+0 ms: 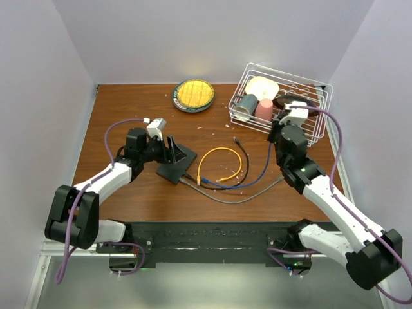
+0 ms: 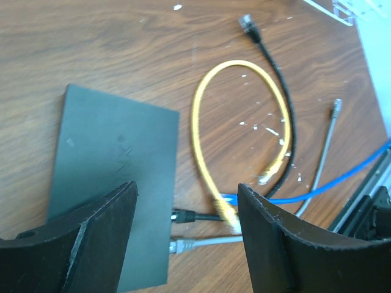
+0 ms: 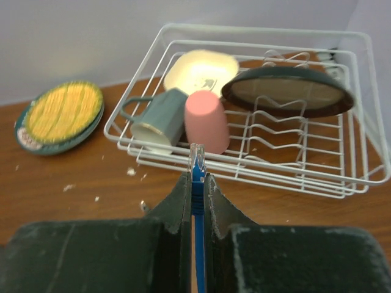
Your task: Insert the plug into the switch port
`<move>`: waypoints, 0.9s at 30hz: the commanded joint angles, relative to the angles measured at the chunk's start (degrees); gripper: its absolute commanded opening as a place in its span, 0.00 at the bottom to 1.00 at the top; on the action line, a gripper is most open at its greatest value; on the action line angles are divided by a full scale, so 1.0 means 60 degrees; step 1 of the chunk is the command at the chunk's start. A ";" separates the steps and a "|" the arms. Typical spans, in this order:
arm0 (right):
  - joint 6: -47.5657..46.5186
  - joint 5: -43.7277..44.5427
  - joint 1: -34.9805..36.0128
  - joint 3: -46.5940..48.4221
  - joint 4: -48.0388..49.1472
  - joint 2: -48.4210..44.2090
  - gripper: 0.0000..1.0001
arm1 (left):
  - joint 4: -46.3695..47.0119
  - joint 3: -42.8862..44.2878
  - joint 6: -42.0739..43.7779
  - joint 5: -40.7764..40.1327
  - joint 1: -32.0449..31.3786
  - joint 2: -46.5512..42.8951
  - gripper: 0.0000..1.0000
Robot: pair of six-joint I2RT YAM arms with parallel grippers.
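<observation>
Wood, brown and smooth, makes the top of the bench (image 1: 129, 109), and little white crumbs (image 2: 269, 130) lie on it. Pale walls (image 1: 212, 38) stand on 3 sides.

A flat black box (image 2: 116, 159) lies on the left part of the bench. The switch port (image 2: 171, 229) is on the box's edge that faces the cables, but the hole is too small to see well. A black cable (image 2: 287, 104) and a grey cable (image 2: 321, 165) go into that edge. A yellow cable (image 2: 197, 122) makes a loop just beside the box.

The left fingers (image 2: 91, 232) are spread wide over the box and hold nothing. They do not touch it.

The right fingers (image 3: 177, 207) are pressed on a blue cable (image 3: 197, 244), and the clear plug (image 3: 196, 155) sticks out past their tips. The plug is up near the white wire rack (image 3: 153, 46), well apart from the box.

In the rack sit a pink cup (image 3: 206, 122), a grey mug (image 3: 160, 122), a pale bowl (image 3: 198, 70) and a dark plate (image 3: 287, 91). A round plate with a yellow middle (image 1: 193, 94) lies at the far side.
</observation>
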 commanded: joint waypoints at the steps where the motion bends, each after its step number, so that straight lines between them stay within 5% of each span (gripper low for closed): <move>1: -0.0173 -0.2354 -0.0003 0.0141 -0.0291 0.0733 0.00 | 0.0964 -0.0109 -0.0012 0.0773 -0.0168 -0.0344 0.72; 5: -0.0818 -0.4607 0.0011 0.0390 -0.0248 0.1307 0.00 | 0.1403 -0.0109 -0.0115 0.0994 -0.0197 -0.0665 0.72; 15: -0.1684 -0.6937 -0.0003 0.0361 0.0983 0.0062 0.00 | 0.1624 -0.0094 -0.0188 0.0995 -0.0183 -0.1325 0.72; 27: -0.2269 -1.2728 0.0011 0.2573 -0.0862 0.4073 0.00 | 0.4183 -0.0328 -0.1476 0.1946 -0.0183 -0.1751 0.70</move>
